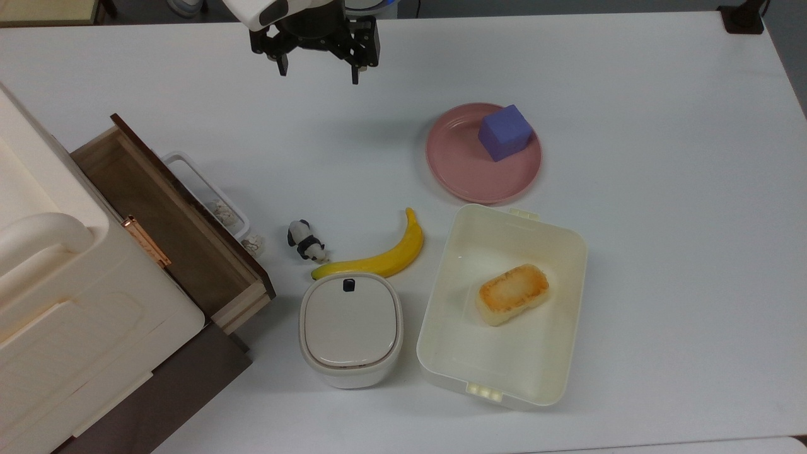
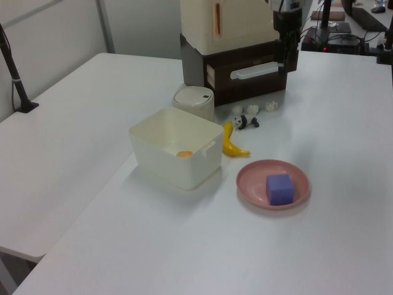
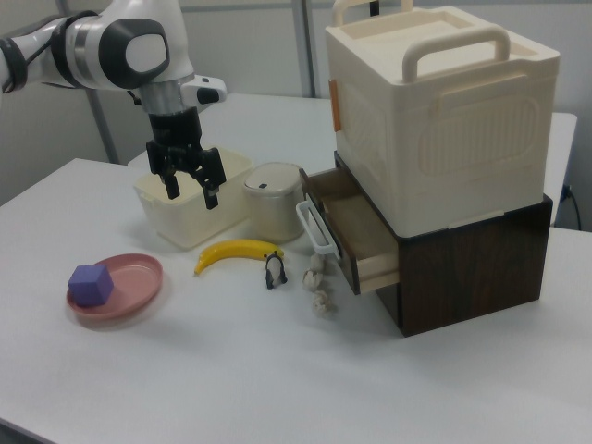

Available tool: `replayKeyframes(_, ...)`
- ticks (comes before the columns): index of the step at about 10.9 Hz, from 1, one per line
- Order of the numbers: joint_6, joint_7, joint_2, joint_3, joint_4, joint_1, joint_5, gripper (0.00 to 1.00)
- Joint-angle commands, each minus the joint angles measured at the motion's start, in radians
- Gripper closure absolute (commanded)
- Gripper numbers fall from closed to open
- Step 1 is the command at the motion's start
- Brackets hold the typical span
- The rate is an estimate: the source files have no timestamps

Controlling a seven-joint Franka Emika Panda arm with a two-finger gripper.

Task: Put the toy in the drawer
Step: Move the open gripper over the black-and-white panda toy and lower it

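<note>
In the top view, the gripper is seen at the upper edge of the white table, held above it with its two fingers spread apart and nothing between them. The toy, a small black-and-white panda, is found well apart from it, lying on the table between the banana and the drawer, which is pulled open with its inside bare. A lidded cream pot is placed just below the banana, a cream tub holding a toasted bread piece is set to the top view's right, and a purple cube is carried on a pink plate.

In the left view, the panda is shown near the tip of the banana, in front of the drawer's white handle, with small whitish lumps beside it.

In the right view, the gripper is shown hanging open above the table, in front of the tub, and the panda is found just beside the banana, near the open drawer.

The panda is judged to be light, hard and smooth, so it may slip or topple. It is best taken across its body, the widest part, with the fingers lowered on either side, clear of the banana.
</note>
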Motion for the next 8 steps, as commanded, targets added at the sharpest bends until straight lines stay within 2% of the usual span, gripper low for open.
replayKeyframes(1, -0.013, -0.065, -0.006, 0.002, -0.003, -0.004, 0.000, 0.00)
replayKeyframes(4, 0.000, -0.143, -0.003, -0.005, -0.001, -0.003, 0.000, 0.00)
replayKeyframes(5, 0.025, -0.168, 0.000, -0.048, -0.003, 0.023, 0.000, 0.00)
replayKeyframes(7, 0.104, -0.281, 0.042, -0.207, -0.010, 0.155, 0.005, 0.00)
replayKeyframes(8, 0.150, -0.327, 0.060, -0.243, -0.021, 0.179, 0.020, 0.00)
